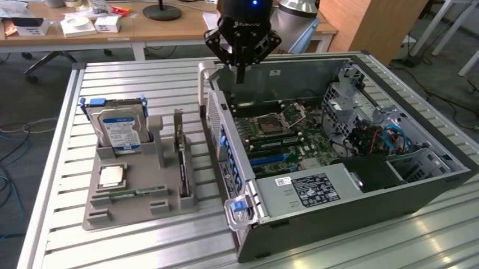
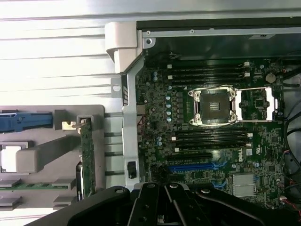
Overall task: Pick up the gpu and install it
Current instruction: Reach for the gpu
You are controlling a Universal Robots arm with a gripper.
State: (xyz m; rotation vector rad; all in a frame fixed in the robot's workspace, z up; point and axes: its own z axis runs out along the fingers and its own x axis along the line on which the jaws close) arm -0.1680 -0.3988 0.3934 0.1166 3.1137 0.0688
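Note:
The gpu stands on edge in a slot of the grey holder, on the exterior view's left. Seen from the wrist, the gpu is a thin green strip with its silver bracket at one end. My gripper hangs above the left end of the open computer case, its fingers pressed together with nothing between them. It is well apart from the gpu. The wrist view shows the gripper over the motherboard.
The holder also carries a blue-and-silver hard drive, a processor chip and a narrow memory stick. Inside the case sit the open processor socket, blue cables and a drive cage. A desk with clutter stands behind the slatted table.

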